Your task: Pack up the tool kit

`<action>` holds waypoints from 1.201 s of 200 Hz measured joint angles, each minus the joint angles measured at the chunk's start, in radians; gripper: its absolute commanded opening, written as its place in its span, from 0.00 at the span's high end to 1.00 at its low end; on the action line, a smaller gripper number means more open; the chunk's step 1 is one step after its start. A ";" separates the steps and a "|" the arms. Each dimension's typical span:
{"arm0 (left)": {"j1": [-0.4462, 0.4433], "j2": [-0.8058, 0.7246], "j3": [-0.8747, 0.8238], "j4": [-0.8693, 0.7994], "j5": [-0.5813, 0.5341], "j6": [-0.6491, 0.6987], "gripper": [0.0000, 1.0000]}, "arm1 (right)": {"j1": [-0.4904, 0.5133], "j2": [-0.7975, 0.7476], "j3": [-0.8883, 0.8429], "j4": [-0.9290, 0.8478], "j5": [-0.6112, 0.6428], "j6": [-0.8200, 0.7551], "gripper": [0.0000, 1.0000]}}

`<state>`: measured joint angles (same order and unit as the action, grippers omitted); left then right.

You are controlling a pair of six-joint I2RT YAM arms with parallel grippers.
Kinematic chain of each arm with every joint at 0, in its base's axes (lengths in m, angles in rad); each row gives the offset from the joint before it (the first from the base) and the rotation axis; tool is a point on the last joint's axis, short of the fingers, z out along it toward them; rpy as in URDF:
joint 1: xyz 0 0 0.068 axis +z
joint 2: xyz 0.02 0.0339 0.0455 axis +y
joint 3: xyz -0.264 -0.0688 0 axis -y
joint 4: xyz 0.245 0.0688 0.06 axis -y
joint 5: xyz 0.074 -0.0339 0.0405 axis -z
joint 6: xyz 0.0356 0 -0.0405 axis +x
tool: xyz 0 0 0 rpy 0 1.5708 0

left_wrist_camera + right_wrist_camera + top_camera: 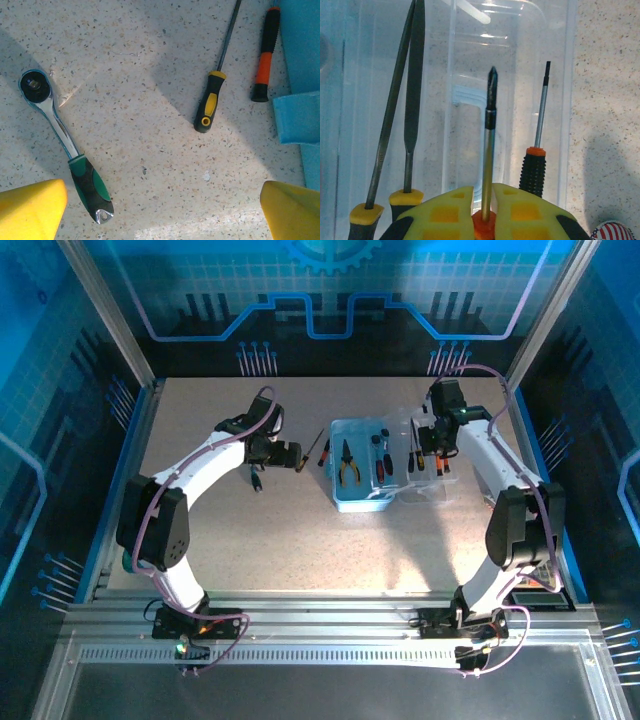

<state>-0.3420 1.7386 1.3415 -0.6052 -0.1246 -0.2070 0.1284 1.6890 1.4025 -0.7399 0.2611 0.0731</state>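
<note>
A screwdriver point(489, 145) is clamped in the right gripper point(487, 200), lower middle, over the clear lid point(555, 75). The left gripper point(160, 215) is held wide apart. The blue case point(362, 502) is seen mid-frame; it could be missed if the screwdriver is dropped too early

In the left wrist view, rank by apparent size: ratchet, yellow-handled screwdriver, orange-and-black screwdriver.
1. Ratchet.
2. Yellow-handled screwdriver, close behind; its shaft leaves the frame, so this ranking is unsure.
3. Orange-and-black screwdriver, also cut off at the top.

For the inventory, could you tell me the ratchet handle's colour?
The ratchet handle is green and black; left wrist view.
</note>
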 measured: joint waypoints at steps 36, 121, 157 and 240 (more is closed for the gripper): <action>0.005 0.005 -0.002 0.000 0.000 0.000 0.01 | -0.001 0.005 0.000 0.001 0.001 -0.010 0.68; 0.101 0.010 -0.038 0.002 0.000 0.000 0.01 | -0.007 -0.035 0.000 0.006 -0.008 -0.012 0.16; 0.193 0.042 -0.038 0.008 0.000 0.000 0.01 | 0.022 -0.160 -0.017 0.035 -0.101 -0.014 0.00; 0.229 0.264 0.027 -0.007 -0.012 -0.005 0.29 | 0.095 -0.241 -0.064 0.080 -0.219 -0.002 0.00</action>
<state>-0.1131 2.0029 1.3682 -0.6125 -0.1368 -0.2115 0.2230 1.4479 1.3384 -0.6601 0.0425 0.0708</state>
